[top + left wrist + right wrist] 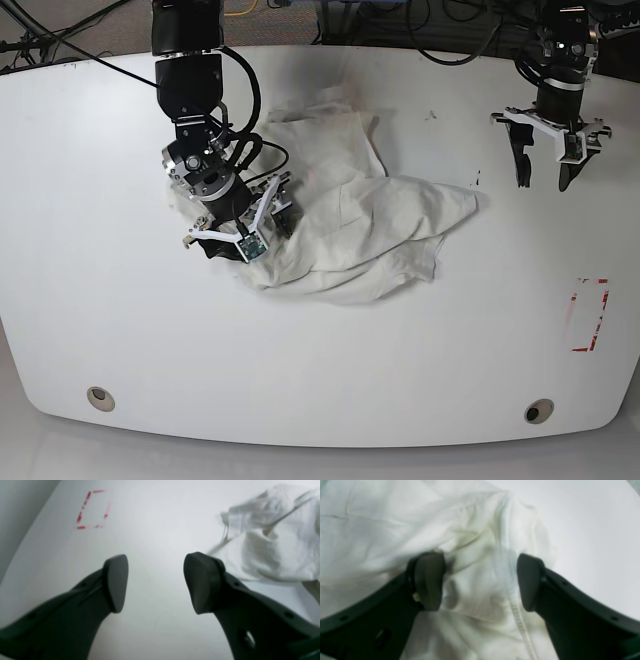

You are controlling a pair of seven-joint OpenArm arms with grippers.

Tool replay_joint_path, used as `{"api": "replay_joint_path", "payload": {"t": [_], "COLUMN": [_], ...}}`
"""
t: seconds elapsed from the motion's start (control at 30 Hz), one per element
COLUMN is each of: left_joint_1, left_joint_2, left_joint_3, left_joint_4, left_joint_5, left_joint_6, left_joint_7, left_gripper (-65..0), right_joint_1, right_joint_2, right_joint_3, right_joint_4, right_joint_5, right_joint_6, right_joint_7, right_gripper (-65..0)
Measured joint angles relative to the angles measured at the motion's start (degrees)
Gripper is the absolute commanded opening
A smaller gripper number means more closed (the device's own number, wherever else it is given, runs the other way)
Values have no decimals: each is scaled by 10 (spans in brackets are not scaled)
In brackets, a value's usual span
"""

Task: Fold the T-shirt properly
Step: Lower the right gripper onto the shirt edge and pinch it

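Base view: T-shirt (360,225) under released right end effector (480,582); left end effector (156,583) released, apart

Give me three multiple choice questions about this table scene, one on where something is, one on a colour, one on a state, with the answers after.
1. Where is the right gripper?
A. over the T-shirt
B. over bare table
C. off the table

2. What colour is the dashed rectangle marked on the table?
A. blue
B. red
C. green

3. How is the left gripper?
A. shut on the shirt
B. shut on nothing
C. open and empty

Answers:
1 A, the right wrist view shows cloth under and between its fingers.
2 B, the base view shows red dashes near the table's edge.
3 C, the left wrist view shows only bare table between its spread fingers.
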Motion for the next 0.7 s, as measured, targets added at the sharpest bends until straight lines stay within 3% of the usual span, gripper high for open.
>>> {"api": "replay_joint_path", "payload": {"t": [0.7], "left_joint_1": [2], "left_joint_2": [0], "left_joint_3": [-25], "left_joint_4": [1], "left_joint_5": [0], "left_joint_6": [0], "left_joint_7": [0], "left_gripper": [-288], "right_joint_1": [13], "right_joint_2": [8], "right_joint_3": [1], "right_joint_4": [-28], "right_joint_5": [5], "right_joint_6": [0], "right_joint_7": [2], "right_gripper": [-214]}}
